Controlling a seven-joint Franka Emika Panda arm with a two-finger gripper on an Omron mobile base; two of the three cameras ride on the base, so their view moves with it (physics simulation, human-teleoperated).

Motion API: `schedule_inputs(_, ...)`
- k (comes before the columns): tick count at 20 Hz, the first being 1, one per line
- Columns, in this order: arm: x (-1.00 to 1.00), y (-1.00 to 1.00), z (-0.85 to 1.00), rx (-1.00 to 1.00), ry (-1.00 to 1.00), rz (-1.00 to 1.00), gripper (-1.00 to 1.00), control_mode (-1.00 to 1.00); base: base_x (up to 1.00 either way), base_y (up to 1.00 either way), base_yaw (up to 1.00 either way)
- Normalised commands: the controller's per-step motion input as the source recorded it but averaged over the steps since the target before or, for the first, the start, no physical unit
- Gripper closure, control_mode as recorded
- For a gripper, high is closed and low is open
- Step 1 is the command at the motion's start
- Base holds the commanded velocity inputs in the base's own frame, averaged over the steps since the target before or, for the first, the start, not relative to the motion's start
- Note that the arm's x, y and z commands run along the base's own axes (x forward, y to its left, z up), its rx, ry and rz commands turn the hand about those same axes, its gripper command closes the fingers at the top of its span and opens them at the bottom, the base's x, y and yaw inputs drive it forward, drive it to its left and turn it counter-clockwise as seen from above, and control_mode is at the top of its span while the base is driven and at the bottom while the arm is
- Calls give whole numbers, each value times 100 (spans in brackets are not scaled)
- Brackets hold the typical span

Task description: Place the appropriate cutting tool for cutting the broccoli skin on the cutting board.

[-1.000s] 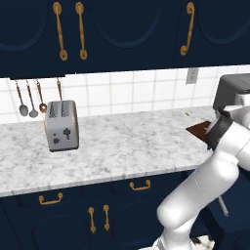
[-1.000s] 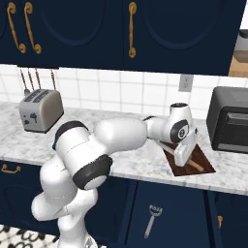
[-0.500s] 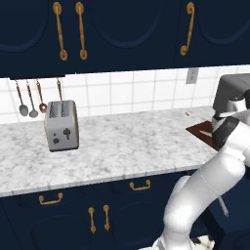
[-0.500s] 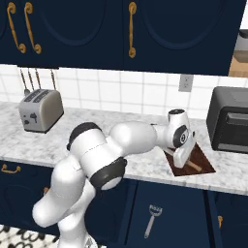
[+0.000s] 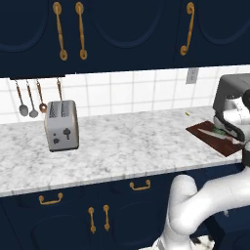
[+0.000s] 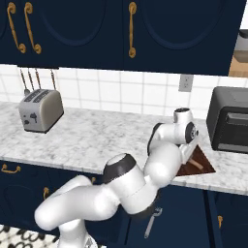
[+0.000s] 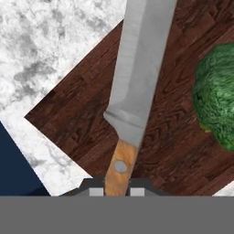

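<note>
Pincer (image 7: 116,191) clenched on the wooden handle of the cutting tool (image 7: 137,87), fingertips pressed to either side of the handle near its rivet. Grey blade stretched out over the cutting board (image 7: 87,123), close above it or on it; contact hard to judge. Broccoli (image 7: 217,100) sitting on the board just beside the blade, apart from it. One corner of the board lying near the front edge of the marble table (image 7: 41,50).

From the left base view: board (image 5: 207,134) at the right end of the table (image 5: 122,146), wrist hanging directly over it, broccoli (image 5: 219,131) a green speck under the hand. Toaster (image 5: 61,125) well apart at the left, spoons (image 5: 28,100) hanging on the wall behind it. Toaster oven (image 6: 228,126) just beyond the board (image 6: 199,165).
</note>
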Motion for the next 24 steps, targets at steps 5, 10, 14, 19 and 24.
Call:
schedule_inputs(5,0,-10,-22,5,0,0,100,-100,0,0,0)
schedule_inputs(10,1,-10,-19,5,0,0,100,-100,0,0,0)
schedule_inputs(14,-4,-2,-2,5,-1,0,-100,-100,0,0,0)
schedule_inputs(19,-36,-1,28,2,0,0,-100,-100,0,0,0)
schedule_inputs(24,-59,8,54,0,-2,0,-100,-100,0,0,0)
